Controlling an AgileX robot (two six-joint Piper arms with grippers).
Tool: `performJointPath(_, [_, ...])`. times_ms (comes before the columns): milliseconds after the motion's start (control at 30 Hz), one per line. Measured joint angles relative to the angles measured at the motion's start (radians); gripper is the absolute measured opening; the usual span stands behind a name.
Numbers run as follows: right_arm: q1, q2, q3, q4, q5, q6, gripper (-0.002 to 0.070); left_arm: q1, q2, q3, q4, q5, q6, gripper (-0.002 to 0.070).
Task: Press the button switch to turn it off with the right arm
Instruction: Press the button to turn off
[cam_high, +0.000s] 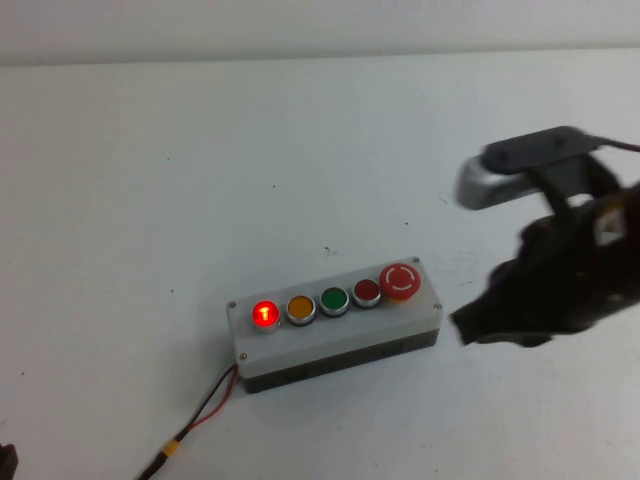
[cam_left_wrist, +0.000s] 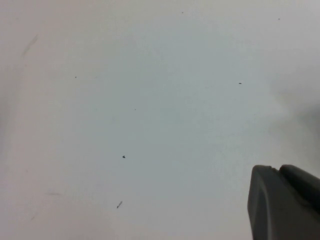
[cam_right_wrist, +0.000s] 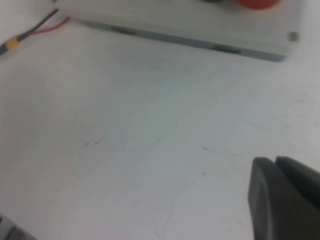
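Five buttons sat on grey box (cam_high: 335, 335); button switch (cam_high: 265, 314) glowed at its left end. Right gripper (cam_high: 480, 325) hovered right of box, jaw state unreadable. Left gripper (cam_left_wrist: 285, 202) over bare table (cam_left_wrist: 150, 100), jaws indiscernible.

Blurred arm, whole box

The right gripper (cam_high: 470, 328) is smeared dark, its tips unreadable; the left gripper (cam_left_wrist: 285, 202) shows only a corner; the grey box (cam_right_wrist: 200, 30) is wholly inside the frame.
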Motion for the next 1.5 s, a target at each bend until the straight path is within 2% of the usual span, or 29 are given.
performJointPath(133, [0.159,0.188,-0.173,-0.051,0.026,0.019,-0.0015,0.000,0.000,0.000,0.000,0.000,0.000,-0.0002])
performJointPath(233, [0.230,0.317,-0.299,-0.074,0.044,0.019,-0.0015,0.000,0.000,0.000,0.000,0.000,0.000,-0.0002])
performJointPath(767, [0.270,0.733,-0.801,-0.088,0.160,-0.004,-0.0015,0.000,0.000,0.000,0.000,0.000,0.000,-0.0002])
performJointPath(1500, [0.266,0.810,-0.858,-0.123,0.177,-0.024,-0.0015,0.000,0.000,0.000,0.000,0.000,0.000,-0.0002])
